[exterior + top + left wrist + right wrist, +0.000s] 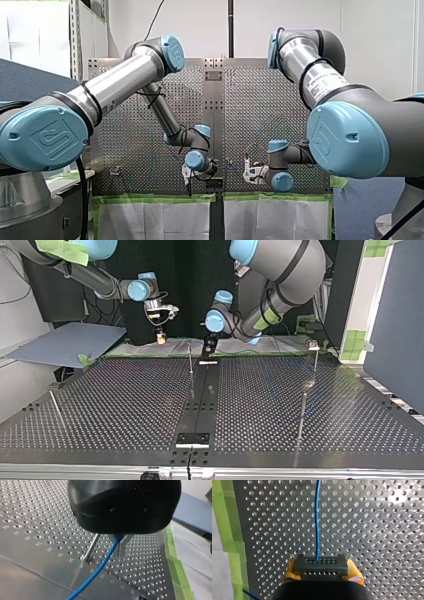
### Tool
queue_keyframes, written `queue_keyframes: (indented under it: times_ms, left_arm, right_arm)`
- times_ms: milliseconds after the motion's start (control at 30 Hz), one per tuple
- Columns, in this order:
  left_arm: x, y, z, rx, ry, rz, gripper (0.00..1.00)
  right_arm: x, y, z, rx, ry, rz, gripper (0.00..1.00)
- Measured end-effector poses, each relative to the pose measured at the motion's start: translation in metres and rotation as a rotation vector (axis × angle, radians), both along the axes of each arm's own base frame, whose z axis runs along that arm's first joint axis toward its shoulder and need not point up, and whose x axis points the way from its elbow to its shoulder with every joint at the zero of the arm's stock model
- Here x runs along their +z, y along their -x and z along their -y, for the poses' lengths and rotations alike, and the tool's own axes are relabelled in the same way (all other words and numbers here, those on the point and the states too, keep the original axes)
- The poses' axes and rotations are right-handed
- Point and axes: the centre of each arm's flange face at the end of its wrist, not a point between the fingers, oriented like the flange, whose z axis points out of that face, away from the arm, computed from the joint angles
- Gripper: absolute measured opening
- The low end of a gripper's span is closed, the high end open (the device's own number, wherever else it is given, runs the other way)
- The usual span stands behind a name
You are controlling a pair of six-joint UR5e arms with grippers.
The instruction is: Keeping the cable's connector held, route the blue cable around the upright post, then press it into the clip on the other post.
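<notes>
Blue cable (pixel 317 525) runs straight over the perforated table (pixel 374 530) from its connector (pixel 321 566), clamped between my right gripper's (pixel 322 573) yellow pads (pixel 290 568), to my left gripper (pixel 119 545), closed on it just beside the upright post (pixel 91 547).

Saw my left gripper (pixel 214 169) and my right gripper (pixel 246 169) low over the perforated table (pixel 280 100), near its green tape (pixel 155 198), close but apart, with a faint blue cable (pixel 231 168) between.

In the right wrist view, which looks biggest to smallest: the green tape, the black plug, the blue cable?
1. Green tape: the broadest strip.
2. Black plug, though it is nearest the camera, which flatters it.
3. Blue cable: long but very thin.
</notes>
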Motion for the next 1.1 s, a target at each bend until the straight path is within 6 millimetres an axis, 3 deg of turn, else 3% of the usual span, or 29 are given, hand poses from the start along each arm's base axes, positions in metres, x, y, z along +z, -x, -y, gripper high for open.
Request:
queue_keyframes:
  times_ms: [233, 600, 1100]
  left_arm:
    - [0.000, -0.003, -0.002, -0.017, 0.012, -0.004, 0.01]
    - [0.000, -0.010, -0.008, -0.020, 0.025, -0.008, 0.01]
    - [0.021, -0.041, -0.007, -0.009, 0.103, 0.002, 0.01]
  right_arm:
    - [-0.014, 0.002, 0.005, -0.005, -0.014, -0.006, 0.00]
    - [-0.007, 0.003, 0.026, -0.019, 0.001, 0.015, 0.00]
    - [-0.001, 0.014, 0.048, -0.041, -0.007, 0.018, 0.00]
